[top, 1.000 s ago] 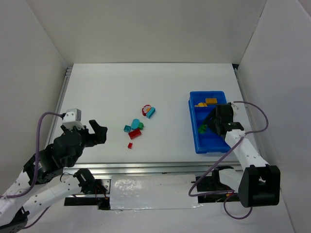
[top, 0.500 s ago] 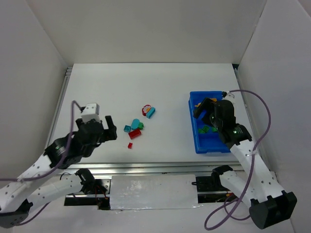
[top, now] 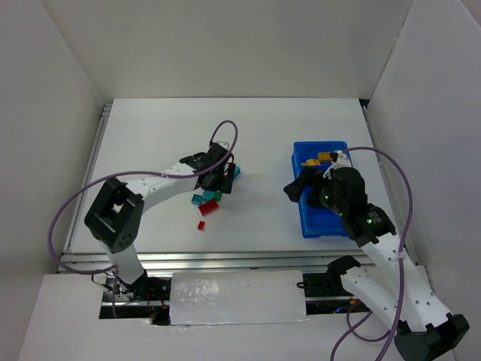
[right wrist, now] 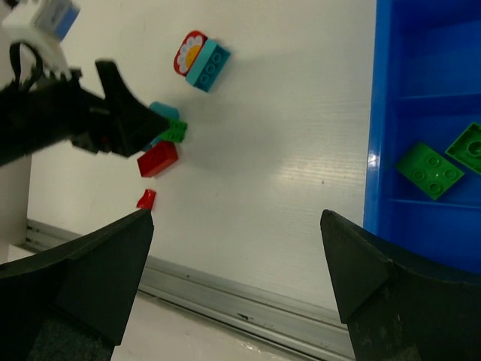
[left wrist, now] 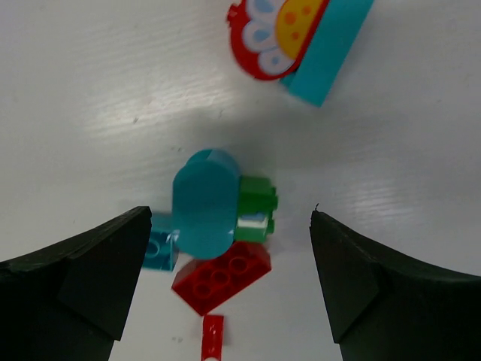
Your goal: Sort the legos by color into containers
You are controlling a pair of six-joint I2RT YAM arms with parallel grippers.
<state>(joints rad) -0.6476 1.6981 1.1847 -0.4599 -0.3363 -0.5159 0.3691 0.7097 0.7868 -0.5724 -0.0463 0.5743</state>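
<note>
Left gripper [left wrist: 230, 216] hangs over the loose pile mid-table, jaws spread wide, nothing pinched. Between its fingers I see a cyan rounded piece [left wrist: 204, 212] touching a green brick [left wrist: 258, 210], with a red brick [left wrist: 223, 277] just below them. A small cyan piece [left wrist: 159, 248] sits beside the left finger, and a small red piece [left wrist: 213, 336] lies apart, nearer me. Farther out, a cyan brick [left wrist: 327, 53] touches a red piece [left wrist: 274, 34] printed with a flower, white petals and a yellow centre. That print is the only marking I can read.

Right gripper [right wrist: 235, 218] hovers over the table at the tray's left edge, jaws spread wide and empty. The blue tray [right wrist: 373, 150] sits on the right side of the table. Two green bricks [right wrist: 428, 169] lie side by side in a middle compartment. Orange-yellow pieces [top: 325, 158] are in the far compartment. The rest of the legos are on the table, well apart from the tray.
</note>
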